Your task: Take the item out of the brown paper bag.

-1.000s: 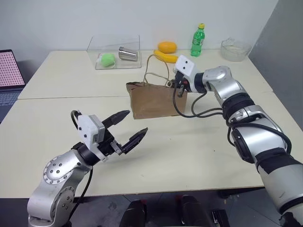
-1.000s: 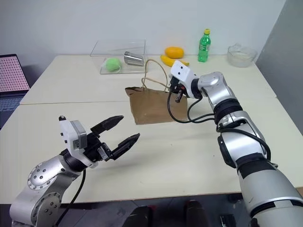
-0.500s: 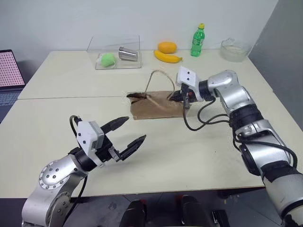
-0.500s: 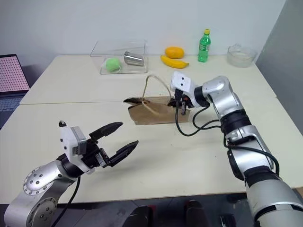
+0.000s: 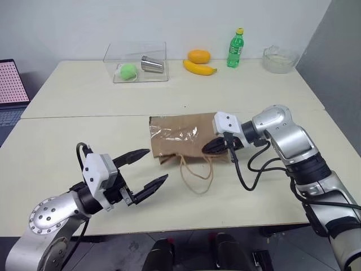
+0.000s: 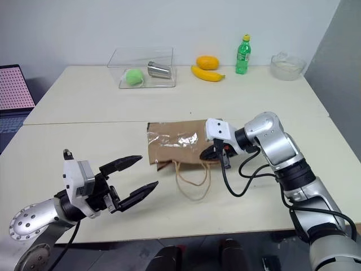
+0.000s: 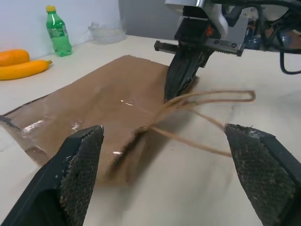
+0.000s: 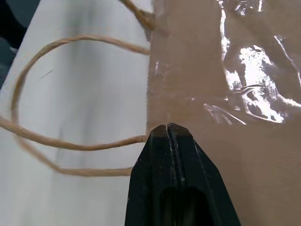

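Black fingers of the right gripper (image 5: 216,147) are clamped together on the near edge of the brown paper bag (image 5: 183,137), which is tilted with its handle end off the table (image 5: 73,135), handles (image 5: 196,171) trailing toward the robot. Left gripper (image 5: 144,167) hovers with fingers spread wide, empty, just beside the bag's corner.

The paper bag (image 5: 186,140) is tilted mid-table (image 5: 84,96), handles (image 5: 197,172) toward the near edge; right hand (image 5: 217,147) at its right end, left hand (image 5: 148,169) nearer, leftward.
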`<state>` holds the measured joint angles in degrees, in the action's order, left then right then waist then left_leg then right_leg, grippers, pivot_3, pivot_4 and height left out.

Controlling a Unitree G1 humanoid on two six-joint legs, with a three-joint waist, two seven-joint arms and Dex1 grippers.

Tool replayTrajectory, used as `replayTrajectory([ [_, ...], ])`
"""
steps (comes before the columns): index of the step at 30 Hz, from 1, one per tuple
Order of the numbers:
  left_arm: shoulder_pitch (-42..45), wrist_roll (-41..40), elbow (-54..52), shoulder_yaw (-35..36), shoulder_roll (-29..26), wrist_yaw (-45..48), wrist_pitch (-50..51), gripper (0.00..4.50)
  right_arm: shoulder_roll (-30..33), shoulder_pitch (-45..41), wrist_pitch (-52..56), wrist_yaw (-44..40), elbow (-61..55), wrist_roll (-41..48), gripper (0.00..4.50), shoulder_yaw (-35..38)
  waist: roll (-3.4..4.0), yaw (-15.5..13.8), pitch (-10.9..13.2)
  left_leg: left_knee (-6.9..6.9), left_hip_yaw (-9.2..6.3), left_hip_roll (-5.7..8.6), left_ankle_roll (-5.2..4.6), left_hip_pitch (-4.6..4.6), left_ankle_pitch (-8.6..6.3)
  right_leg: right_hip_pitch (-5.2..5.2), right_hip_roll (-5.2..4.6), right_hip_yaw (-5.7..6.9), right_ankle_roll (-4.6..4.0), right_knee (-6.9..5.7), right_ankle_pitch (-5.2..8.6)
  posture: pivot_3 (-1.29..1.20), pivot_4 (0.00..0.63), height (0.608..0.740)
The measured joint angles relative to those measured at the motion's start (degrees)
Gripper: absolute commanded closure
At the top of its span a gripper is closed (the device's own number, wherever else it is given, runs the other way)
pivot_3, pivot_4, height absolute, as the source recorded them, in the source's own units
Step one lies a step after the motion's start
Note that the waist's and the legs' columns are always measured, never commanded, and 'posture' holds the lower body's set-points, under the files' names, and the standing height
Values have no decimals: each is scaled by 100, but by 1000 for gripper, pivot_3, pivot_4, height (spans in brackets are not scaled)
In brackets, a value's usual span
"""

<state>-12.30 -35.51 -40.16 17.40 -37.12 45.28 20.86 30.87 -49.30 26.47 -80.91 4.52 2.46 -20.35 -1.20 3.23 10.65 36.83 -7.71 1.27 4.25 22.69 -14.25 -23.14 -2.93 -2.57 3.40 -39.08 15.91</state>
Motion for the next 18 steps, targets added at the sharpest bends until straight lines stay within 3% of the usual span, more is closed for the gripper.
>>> replayTrajectory([
  [9,239,-85,151,104,-278,323,-104,181,6,412,524,579,-920,373,4467,178,0,-12,0,1,-1,1,0,3,0,0,0,3,0,2,0,0,150,740],
  [14,699,-69,493,11,-437,585,-235,181,103,638,1097,1018,-1841,922,4467,869,0,-40,0,-2,-6,2,0,8,0,0,0,6,0,7,0,0,150,740],
  [18,1243,319,978,-477,-859,1190,-525,90,64,1402,1825,1604,-3036,1788,4497,1760,0,-87,0,-6,-6,2,0,10,-1,-1,1,7,0,8,0,0,150,740],
])
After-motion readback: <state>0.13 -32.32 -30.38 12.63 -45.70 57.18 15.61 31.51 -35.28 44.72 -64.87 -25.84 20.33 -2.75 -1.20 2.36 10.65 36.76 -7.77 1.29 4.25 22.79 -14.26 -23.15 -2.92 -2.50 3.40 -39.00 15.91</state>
